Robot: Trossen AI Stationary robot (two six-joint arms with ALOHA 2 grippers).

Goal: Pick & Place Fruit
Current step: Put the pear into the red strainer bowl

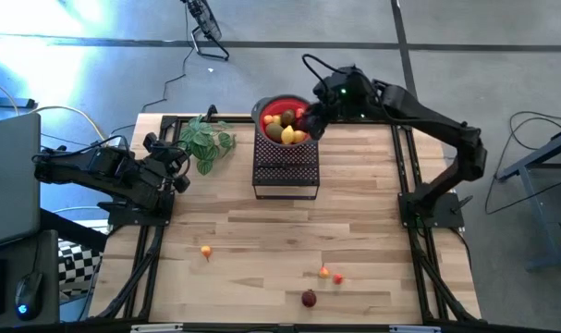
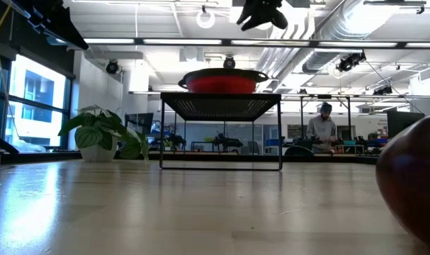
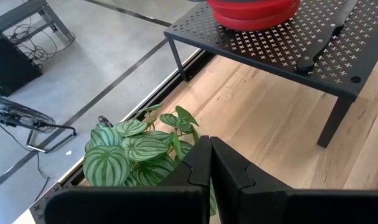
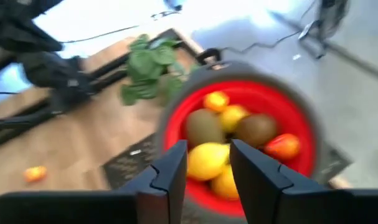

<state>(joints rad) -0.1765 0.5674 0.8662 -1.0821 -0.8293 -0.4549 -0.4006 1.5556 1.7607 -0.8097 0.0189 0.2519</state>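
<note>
We see our right gripper (image 4: 207,168) above the red bowl (image 1: 273,104) on the black stand (image 1: 285,169), fingers spread and empty; most fruit (image 4: 208,159) sits inside, four pieces (image 1: 309,298) remain on the table (image 1: 262,240); our left gripper (image 3: 210,168) waits pressed together beside the plant (image 1: 206,141)

Dark red fruit (image 2: 413,180) cut off at low view's edge, blurred

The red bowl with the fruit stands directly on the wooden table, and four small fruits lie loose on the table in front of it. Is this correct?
Not quite. The red bowl stands on the black perforated stand, raised above the wooden table, as the low view shows clearly. The rest holds: four small fruits lie loose on the table in front of it.
</note>
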